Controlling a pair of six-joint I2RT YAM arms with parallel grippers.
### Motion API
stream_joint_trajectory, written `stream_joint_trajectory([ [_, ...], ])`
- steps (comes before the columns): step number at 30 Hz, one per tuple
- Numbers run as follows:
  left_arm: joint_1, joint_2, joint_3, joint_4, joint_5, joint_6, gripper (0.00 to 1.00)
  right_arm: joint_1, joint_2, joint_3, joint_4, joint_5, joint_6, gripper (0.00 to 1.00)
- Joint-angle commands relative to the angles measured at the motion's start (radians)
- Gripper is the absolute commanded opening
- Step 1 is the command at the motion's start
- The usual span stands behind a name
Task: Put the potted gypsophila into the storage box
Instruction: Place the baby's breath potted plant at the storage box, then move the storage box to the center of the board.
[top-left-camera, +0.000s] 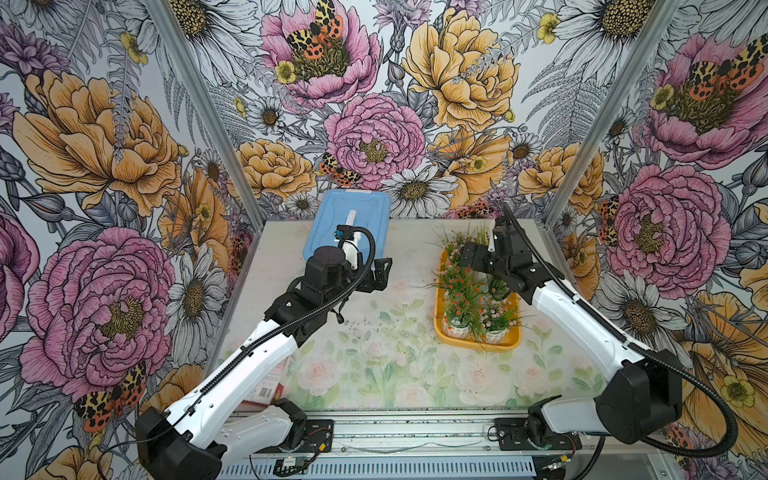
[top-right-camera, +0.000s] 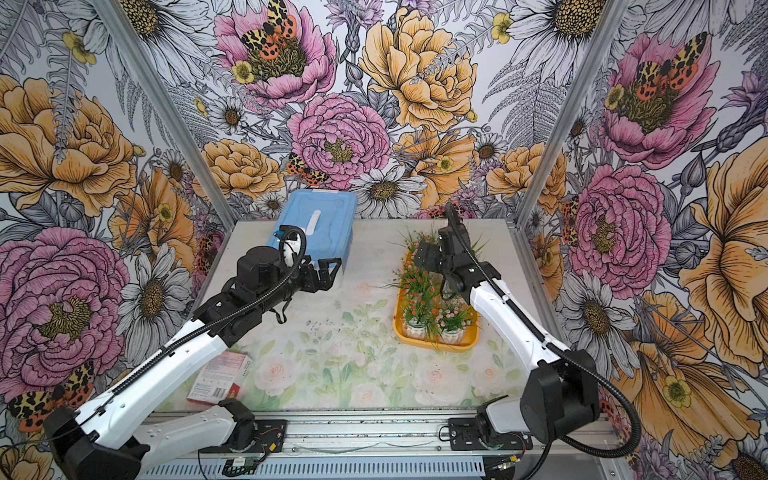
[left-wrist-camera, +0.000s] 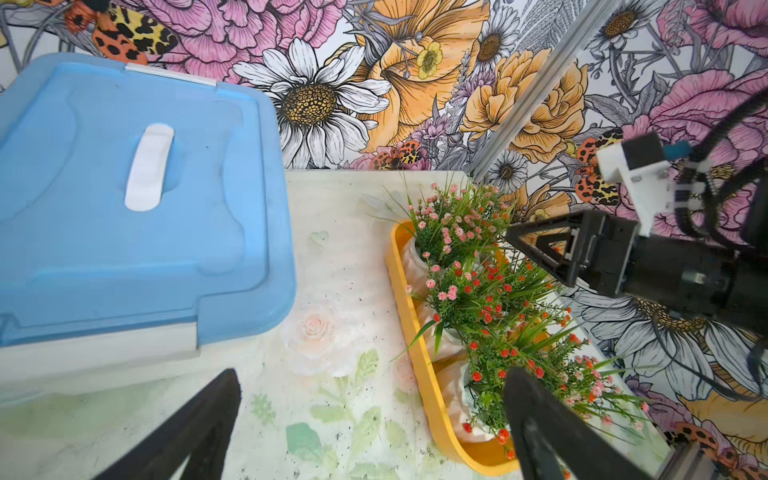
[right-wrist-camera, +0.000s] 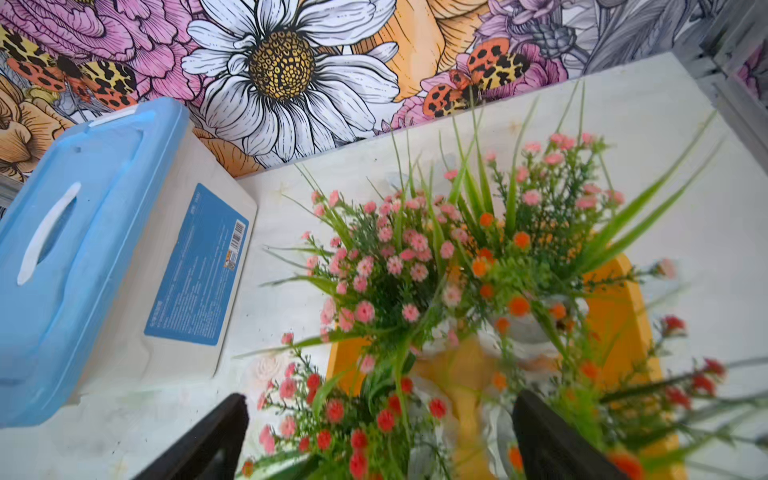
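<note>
Right wrist view showed the potted gypsophila (right-wrist-camera: 386, 266) crowded inside the storage box (right-wrist-camera: 619, 299) at the right of the worktop (top-left-camera: 374, 332), with the right jaws spread wide and empty just above them. Left jaws hung wide and empty near the blue-lidded box (top-left-camera: 347, 224). No pot stood loose on the worktop, so the task looked finished or nearly so

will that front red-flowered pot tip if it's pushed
Likely top-heavy: tall sprays over a small white pot, so a high push may tip it. The thin stems probably flex. Packed neighbours and the storage box's low rim may steady it.
</note>
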Motion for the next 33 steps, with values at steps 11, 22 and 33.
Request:
stream_joint_trajectory([
  [11,0.124,-0.135,-0.086,-0.100,-0.014,-0.033,0.99,-0.024,-0.292,-0.212,-0.049,0.168,0.102,1.00],
  [22,0.358,-0.118,-0.113,-0.071,0.025,-0.043,0.99,-0.321,-0.289,-0.240,-0.073,0.134,0.123,1.00],
  [33,0.635,-0.091,-0.152,-0.053,0.032,-0.104,0.99,-0.541,-0.080,-0.261,-0.050,0.075,0.034,0.99],
])
